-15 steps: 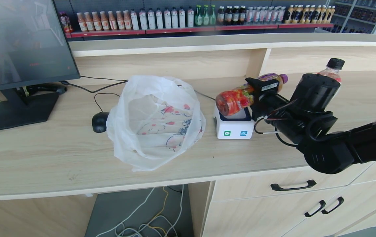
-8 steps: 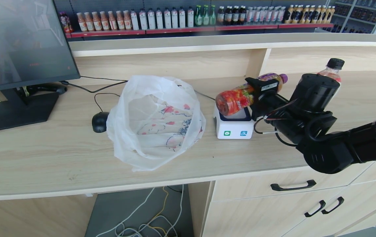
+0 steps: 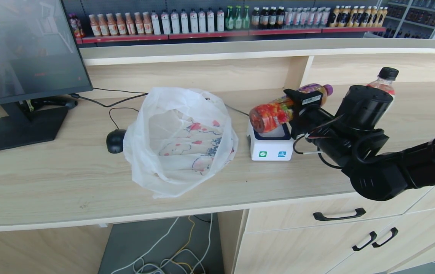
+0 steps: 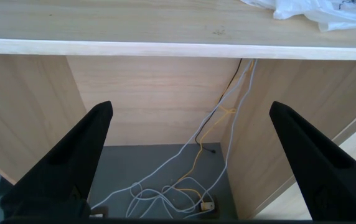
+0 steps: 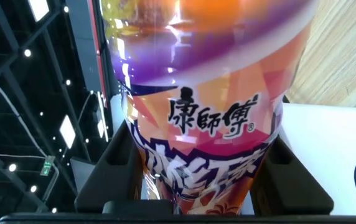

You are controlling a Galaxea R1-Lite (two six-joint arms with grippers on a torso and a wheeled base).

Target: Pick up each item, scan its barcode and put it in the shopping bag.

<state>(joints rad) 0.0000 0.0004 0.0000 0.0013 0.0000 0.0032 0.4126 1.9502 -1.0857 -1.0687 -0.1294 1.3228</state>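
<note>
One bottle (image 3: 271,116) in right pincer (image 3: 298,110) over scanner (image 3: 270,150); cables (image 4: 193,180) under counter (image 4: 134,25).

glossy black thick-jointed right arm (image 3: 392,167), lower right of the head view
fat cylindrical joints, a looped black cable and thin red-white wires behind the boxy black right gripper (image 3: 300,105) with its white printed label; the left gripper (image 4: 190,155) has two matte black wedge fingers (image 4: 78,155).
</note>
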